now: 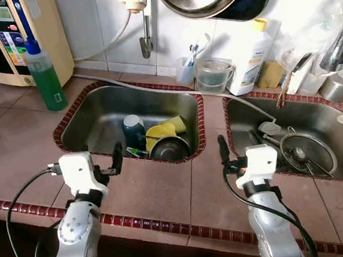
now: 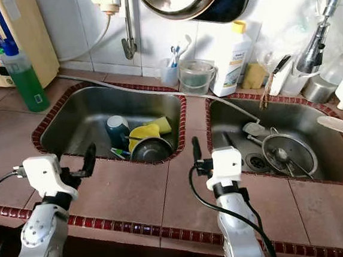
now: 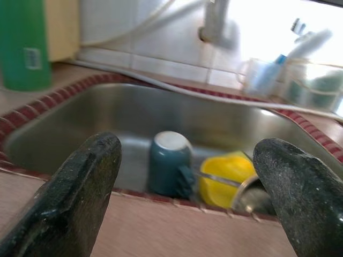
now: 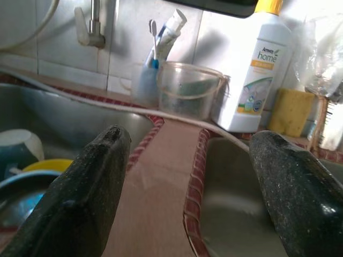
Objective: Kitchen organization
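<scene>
Teal mug (image 1: 133,130), yellow bowl (image 1: 160,133), green bottle (image 1: 45,76), maroon-tiled sink rim (image 1: 126,85).

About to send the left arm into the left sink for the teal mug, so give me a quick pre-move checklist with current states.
1. Left gripper open and empty: ok, fingers spread wide in the left wrist view.
2. Teal mug in sight and reachable: ok, upside down in the left sink, straight ahead of the gripper.
3. Mug free of neighbours: not ok, yellow dish and metal bowl crowd its side.
4. Mug handle position: on the right, toward the yellow dish.
5. Hose along the sink's back rim clear of the path: ok.
6. Right gripper out of the way: ok, open over the counter between the sinks.
</scene>
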